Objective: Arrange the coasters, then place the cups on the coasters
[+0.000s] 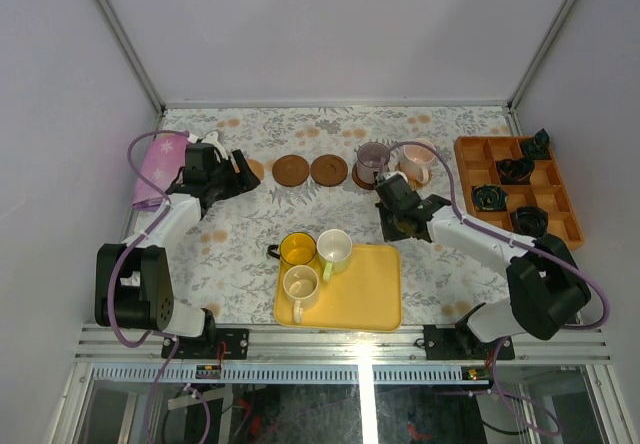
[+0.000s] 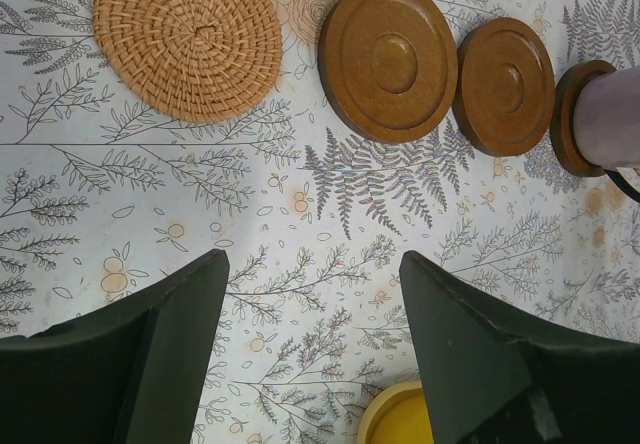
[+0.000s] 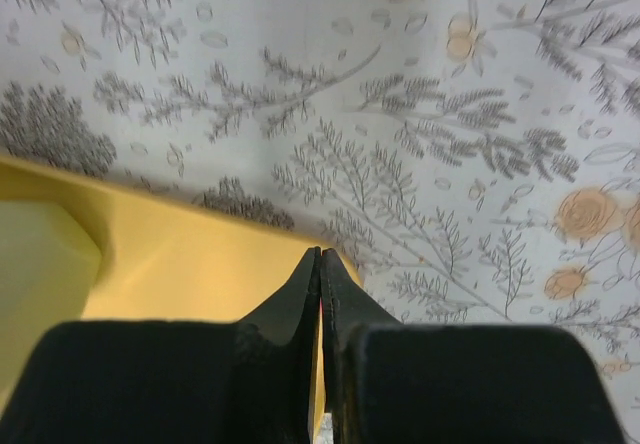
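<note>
Along the back lies a row of coasters: a woven tan one [image 2: 188, 36], then two bare dark brown ones [image 2: 392, 59] [image 2: 505, 84]. A third brown coaster [image 2: 566, 114] carries the grey-purple cup [image 1: 373, 157]. The pale pink cup [image 1: 418, 159] stands just right of it. The yellow cup [image 1: 298, 250] and two cream cups [image 1: 334, 250] [image 1: 300, 284] sit on the yellow tray [image 1: 370, 294]. My left gripper [image 2: 312, 256] hovers open and empty above the cloth, just in front of the coaster row. My right gripper [image 3: 321, 251] is shut on nothing over the tray's far right corner.
An orange divided tray [image 1: 515, 184] with small black objects stands at the back right. A pink roll [image 1: 158, 169] lies at the back left beside the left arm. White walls close in the table on three sides.
</note>
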Motion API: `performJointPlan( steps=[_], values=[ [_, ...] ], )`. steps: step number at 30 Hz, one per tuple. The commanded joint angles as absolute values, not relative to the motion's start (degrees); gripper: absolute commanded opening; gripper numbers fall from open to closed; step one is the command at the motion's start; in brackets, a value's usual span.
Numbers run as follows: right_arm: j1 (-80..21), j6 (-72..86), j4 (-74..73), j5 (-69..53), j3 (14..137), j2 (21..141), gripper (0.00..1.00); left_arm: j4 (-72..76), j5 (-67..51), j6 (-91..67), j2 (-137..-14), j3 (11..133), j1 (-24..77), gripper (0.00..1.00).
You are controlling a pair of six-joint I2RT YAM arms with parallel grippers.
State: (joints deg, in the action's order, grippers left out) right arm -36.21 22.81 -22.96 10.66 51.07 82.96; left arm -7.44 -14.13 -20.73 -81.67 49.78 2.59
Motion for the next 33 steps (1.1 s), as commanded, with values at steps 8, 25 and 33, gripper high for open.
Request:
performJointPlan(
  steps=[8,25,33],
  values=[
    [-39.0,24.8,-27.6,8.1,46.9,79.5,0.0,-6.8,-14.8,-21.7,-79.0,49.5,3.0,0.69],
    [-39.0,24.9,-23.3,6.8,47.8,87.6,0.0,-7.9,-13.9,-21.1,-76.3,48.3,3.0,0.7],
    [-39.0,24.9,-22.9,8.5,49.3,88.7,0.0,-7.8,-13.9,-21.0,-76.4,48.0,3.0,0.7]
  ],
)
